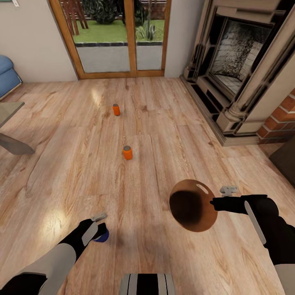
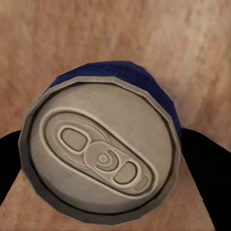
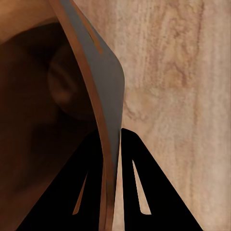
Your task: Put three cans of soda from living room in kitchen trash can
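Observation:
The dark blue can of soda (image 2: 103,149) stands silver top up between the black fingers of my left gripper (image 1: 100,230), which is shut on its sides low over the wood floor. Its blue side (image 1: 102,235) peeks out past the fingers in the head view. My right gripper (image 1: 214,201) is shut on the rim of the tash can (image 1: 207,223), holding it tilted so the tan-brown inside faces up. The pinched grey wall (image 3: 103,72) rises between the fingers (image 3: 139,183). Two orange cans stand on the floor ahead, one nearer (image 1: 127,153) and one farther (image 1: 116,109).
A carved-stone and brick fireplace (image 1: 241,65) takes up the right side, with a dark block (image 1: 287,159) beside it. Wood-framed glass doors (image 1: 119,37) are straight ahead. A blue sofa (image 1: 7,78) and a table corner (image 1: 8,127) sit at the left.

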Motion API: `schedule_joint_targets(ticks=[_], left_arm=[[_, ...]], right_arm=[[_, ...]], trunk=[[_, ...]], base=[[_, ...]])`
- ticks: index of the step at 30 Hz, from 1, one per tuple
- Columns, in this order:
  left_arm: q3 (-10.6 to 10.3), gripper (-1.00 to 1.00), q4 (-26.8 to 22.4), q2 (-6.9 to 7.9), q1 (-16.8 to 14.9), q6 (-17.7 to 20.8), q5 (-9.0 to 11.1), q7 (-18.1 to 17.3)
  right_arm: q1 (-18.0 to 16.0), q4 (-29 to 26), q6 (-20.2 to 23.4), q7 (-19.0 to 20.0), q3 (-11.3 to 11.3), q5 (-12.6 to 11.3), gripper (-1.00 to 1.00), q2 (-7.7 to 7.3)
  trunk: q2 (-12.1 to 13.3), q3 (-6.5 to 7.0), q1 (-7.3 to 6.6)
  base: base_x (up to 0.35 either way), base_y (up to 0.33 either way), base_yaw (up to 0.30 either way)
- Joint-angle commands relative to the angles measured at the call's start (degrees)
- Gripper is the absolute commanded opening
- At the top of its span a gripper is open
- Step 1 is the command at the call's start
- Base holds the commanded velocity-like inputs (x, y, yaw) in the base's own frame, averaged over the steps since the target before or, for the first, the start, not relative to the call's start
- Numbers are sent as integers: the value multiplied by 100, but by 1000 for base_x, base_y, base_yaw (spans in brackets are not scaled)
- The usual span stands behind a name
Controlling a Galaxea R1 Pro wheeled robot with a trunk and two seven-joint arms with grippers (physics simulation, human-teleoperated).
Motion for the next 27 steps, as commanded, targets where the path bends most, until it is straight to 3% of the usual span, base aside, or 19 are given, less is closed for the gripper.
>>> schedule_joint_targets(ticks=[1, 12, 27], left_arm=[[-23, -100, 1, 0, 1, -2, -5, -2], [-58, -100, 22, -21, 33, -9, 37, -4], [-18, -100, -202, -111, 184, 103, 76, -9]], right_arm=[[-2, -2, 33, 42, 0, -169, -100, 2], [-2, 4, 33, 42, 0, -169, -100, 5], [-63, 583, 33, 36, 0, -156, -100, 55]], trunk=[[0, 0, -1], [0, 0, -1], [20, 333, -39]], base=[[0, 0, 0], [0, 0, 0], [0, 0, 0]])
